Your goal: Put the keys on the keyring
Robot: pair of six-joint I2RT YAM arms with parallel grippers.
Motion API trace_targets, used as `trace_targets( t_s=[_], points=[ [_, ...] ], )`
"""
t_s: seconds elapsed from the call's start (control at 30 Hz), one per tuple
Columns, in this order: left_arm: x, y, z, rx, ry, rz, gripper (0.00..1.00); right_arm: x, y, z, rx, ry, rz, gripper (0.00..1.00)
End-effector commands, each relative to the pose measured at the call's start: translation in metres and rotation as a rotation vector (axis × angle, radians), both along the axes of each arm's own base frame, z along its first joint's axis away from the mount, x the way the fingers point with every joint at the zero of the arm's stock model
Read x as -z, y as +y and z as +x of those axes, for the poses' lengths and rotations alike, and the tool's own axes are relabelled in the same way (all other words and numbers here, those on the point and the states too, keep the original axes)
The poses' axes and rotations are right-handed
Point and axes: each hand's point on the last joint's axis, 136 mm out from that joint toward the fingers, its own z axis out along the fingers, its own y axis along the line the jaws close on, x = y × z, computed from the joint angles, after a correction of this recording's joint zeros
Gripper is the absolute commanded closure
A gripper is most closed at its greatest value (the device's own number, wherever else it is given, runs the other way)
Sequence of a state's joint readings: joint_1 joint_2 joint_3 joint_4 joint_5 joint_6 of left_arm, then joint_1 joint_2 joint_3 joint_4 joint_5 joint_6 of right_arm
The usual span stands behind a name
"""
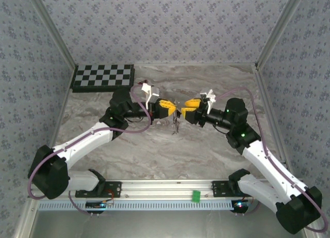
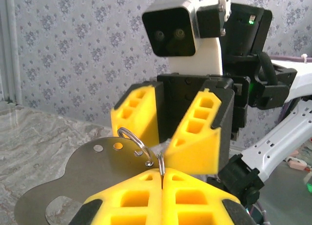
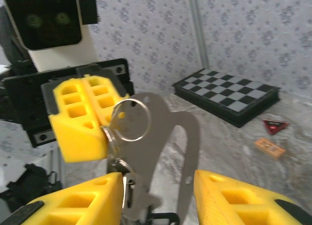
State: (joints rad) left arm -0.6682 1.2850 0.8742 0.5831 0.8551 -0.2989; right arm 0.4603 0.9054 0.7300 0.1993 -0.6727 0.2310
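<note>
Left arm [image 1: 87, 137] comes in from 7 o'clock and right arm [image 1: 263, 155] from 5 o'clock. Both stretch high over the table [image 1: 154, 160] with forearms roughly level, tips nose to nose at mid-table. Left gripper [image 2: 162, 175] is fully closed, pinching the keyring [image 2: 138, 141] wire, a flat metal plate [image 3: 168, 132] on the ring; right gripper [image 3: 157, 181] is partly spread, fingers either side of the plate, contact unclear. Keys [image 1: 177, 126] dangle at 6 o'clock just under the two tips.
</note>
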Motion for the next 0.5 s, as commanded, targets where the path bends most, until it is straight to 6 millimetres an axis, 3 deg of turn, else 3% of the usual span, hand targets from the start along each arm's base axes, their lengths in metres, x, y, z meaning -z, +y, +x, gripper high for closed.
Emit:
trace_targets(
  t_s=[0.0,0.47],
  points=[
    [-0.024,0.003,-0.002,-0.009,-0.058,-0.078,1.0,-0.015,0.007,-0.013,-0.104,-0.005,0.072,0.58],
    [-0.053,0.012,0.001,-0.042,-0.108,-0.177,1.0,-0.039,0.0,-0.008,-0.11,-0.021,0.154,0.59]
  ],
)
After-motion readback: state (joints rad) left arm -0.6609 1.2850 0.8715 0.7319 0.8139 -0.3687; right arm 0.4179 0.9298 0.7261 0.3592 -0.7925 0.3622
